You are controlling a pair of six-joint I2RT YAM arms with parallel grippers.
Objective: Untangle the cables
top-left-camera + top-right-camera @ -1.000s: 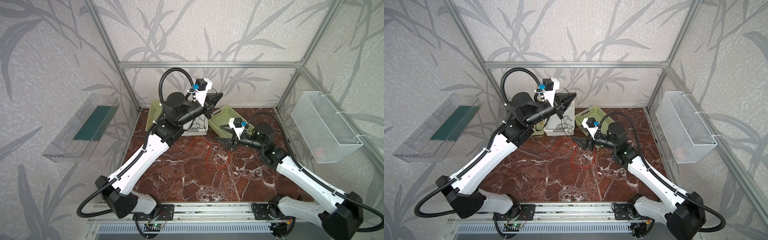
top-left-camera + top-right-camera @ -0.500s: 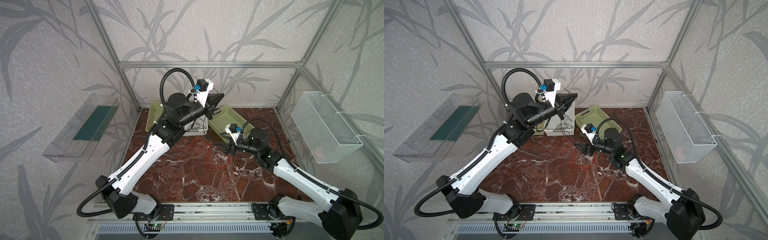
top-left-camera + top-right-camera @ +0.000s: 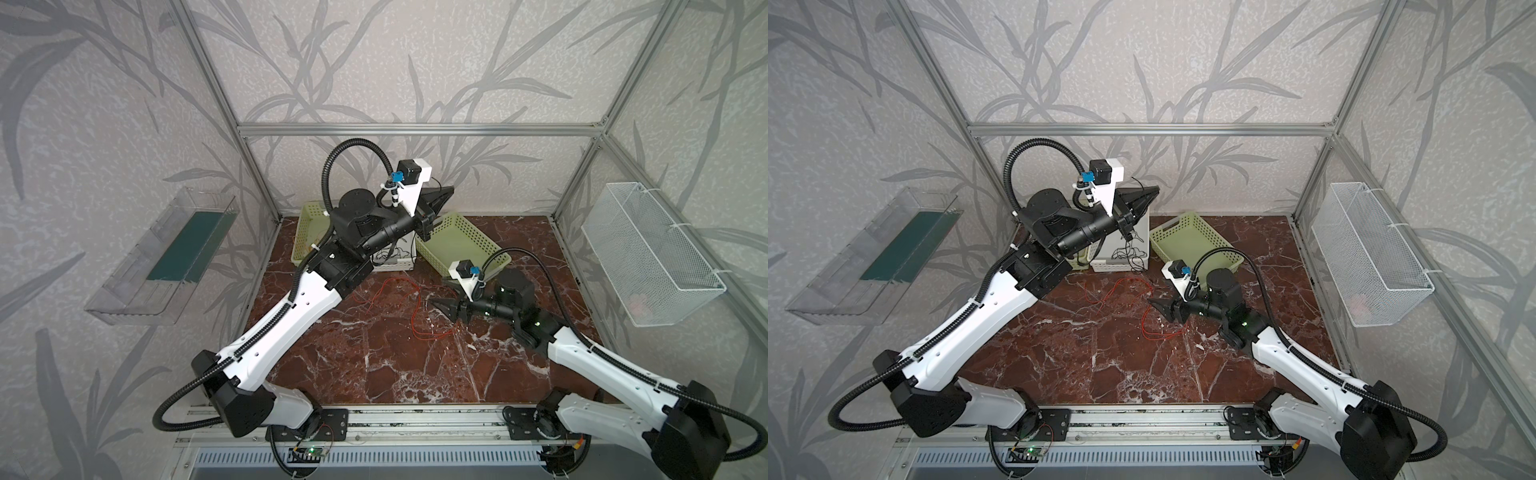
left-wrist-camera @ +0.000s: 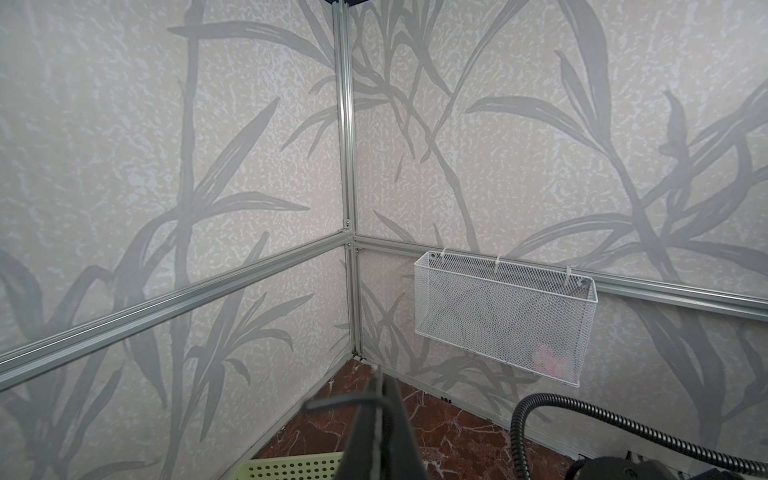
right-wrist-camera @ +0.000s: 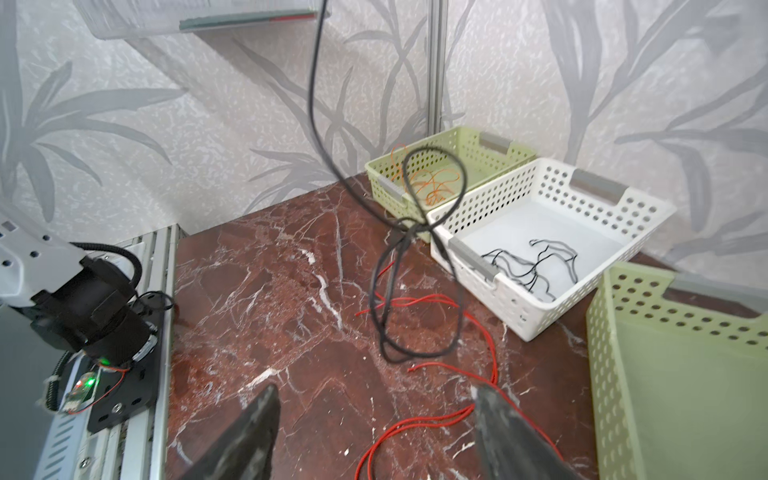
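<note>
Left pincer [image 3: 1152,190] clamped on a black cable [image 5: 313,104]; right pincer [image 5: 374,395] spread apart over the red cable [image 5: 432,297].
Below my raised left pincer the black cable hangs in loops toward the marble table [image 5: 270,270]. The red cable lies under and just ahead of my right tips, with the white basket [image 5: 519,320] beyond it.

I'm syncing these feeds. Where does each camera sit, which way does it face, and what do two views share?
Top views: high over the front rail, looking down at the marble table; left arm and right arm show.
Left wrist: on the raised left arm, facing right-rear at the wire basket; the shut left gripper shows.
Right wrist: low on the right arm, facing left-rear at the white basket and hanging black cable; the open right gripper shows.
Shared: the wire basket, in top views and left wrist.
</note>
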